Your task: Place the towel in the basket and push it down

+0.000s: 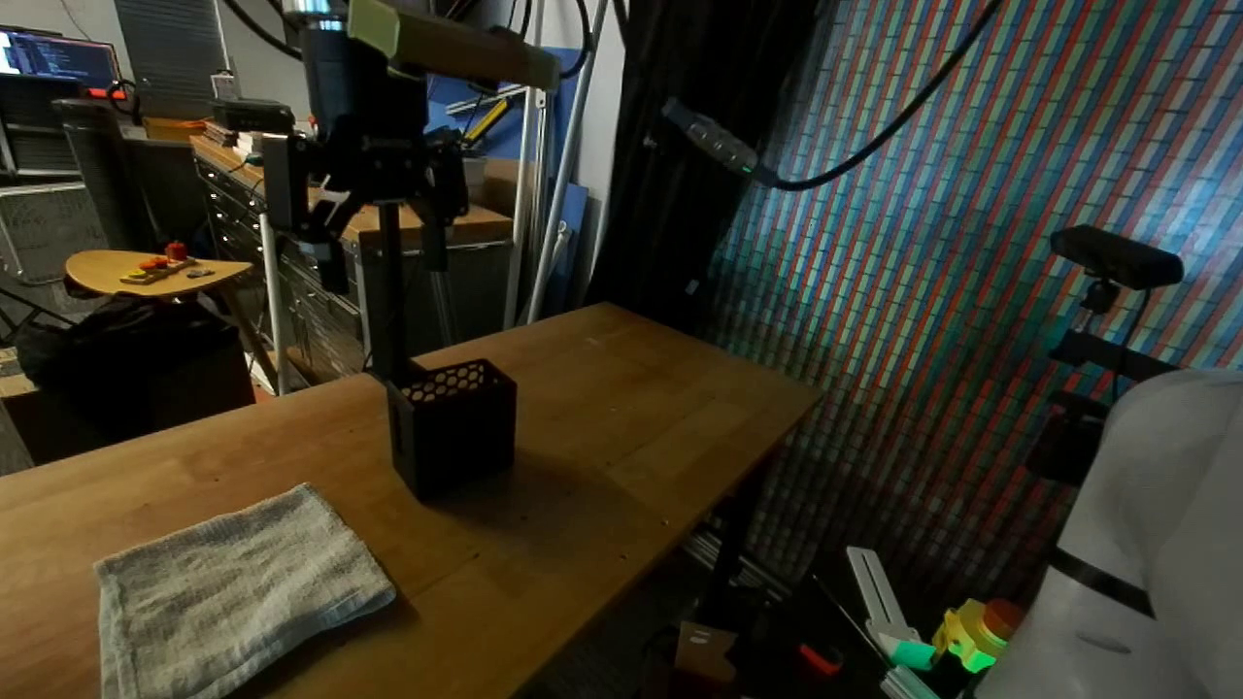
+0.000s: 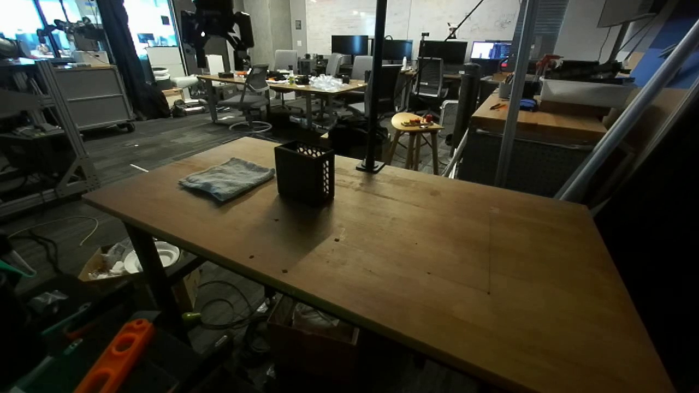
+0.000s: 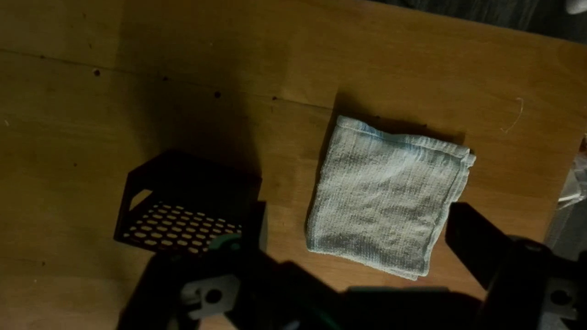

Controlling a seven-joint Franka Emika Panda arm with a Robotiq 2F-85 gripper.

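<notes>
The towel point(image 1: 243, 587) is a light grey-white cloth lying flat and roughly rectangular on the table. It also shows in an exterior view point(image 2: 226, 179) and in the wrist view point(image 3: 385, 201). The basket point(image 1: 454, 437) is a black box with perforated sides, standing upright beside the towel, apart from it. It also shows in an exterior view point(image 2: 303, 173) and at lower left in the wrist view point(image 3: 202, 178). My gripper point(image 1: 385, 264) is open and empty, high above the table. In the wrist view the towel lies below, between the fingers point(image 3: 357, 220); the left finger hides part of the basket.
The wooden table point(image 1: 621, 408) carries the towel and the basket. A black upright pole point(image 2: 377, 98) stands on the table's edge near the basket. A stool point(image 2: 415, 123) with small items stands beyond the table. A camera on a mount point(image 1: 1117, 254) stands at the side.
</notes>
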